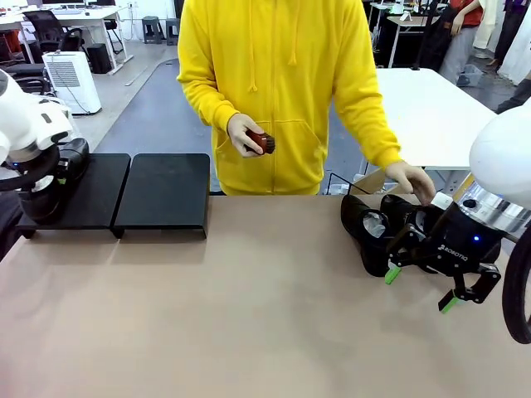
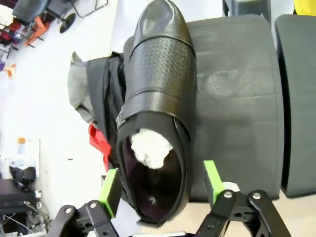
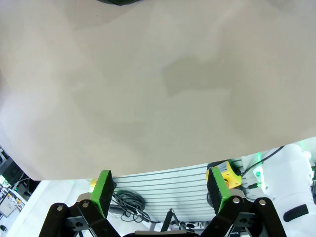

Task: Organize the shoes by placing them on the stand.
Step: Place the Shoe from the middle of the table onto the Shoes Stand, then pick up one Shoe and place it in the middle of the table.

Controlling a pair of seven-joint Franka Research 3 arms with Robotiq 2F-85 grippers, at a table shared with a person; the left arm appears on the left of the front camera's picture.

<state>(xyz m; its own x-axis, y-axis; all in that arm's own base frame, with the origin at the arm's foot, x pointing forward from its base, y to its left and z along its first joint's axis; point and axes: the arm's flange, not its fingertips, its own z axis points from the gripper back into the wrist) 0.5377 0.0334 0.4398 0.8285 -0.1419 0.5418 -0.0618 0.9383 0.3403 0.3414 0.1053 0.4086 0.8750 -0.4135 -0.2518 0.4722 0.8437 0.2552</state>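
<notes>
A glossy black shoe (image 2: pixel 158 84) stuffed with white paper lies on the left platform of the black stand (image 2: pixel 237 89). My left gripper (image 2: pixel 161 183) is open, its green pads on either side of the heel with a gap on the right. In the front view this shoe (image 1: pixel 73 157) sits beside my left arm on the stand (image 1: pixel 166 191). Three more black shoes (image 1: pixel 373 225) stand at the table's right, a person's hand (image 1: pixel 411 178) resting on them. My right gripper (image 1: pixel 420 289) hangs open just in front of them, and the wrist view shows that gripper (image 3: pixel 159 190) holding nothing.
The person in a yellow hoodie stands across the table holding a small brown brush (image 1: pixel 260 142). The stand's right platform (image 1: pixel 164 186) is bare. Bare tan tabletop (image 1: pixel 249 298) stretches between the stand and the shoes. Dark clothing (image 2: pixel 96 108) lies on the floor beside the stand.
</notes>
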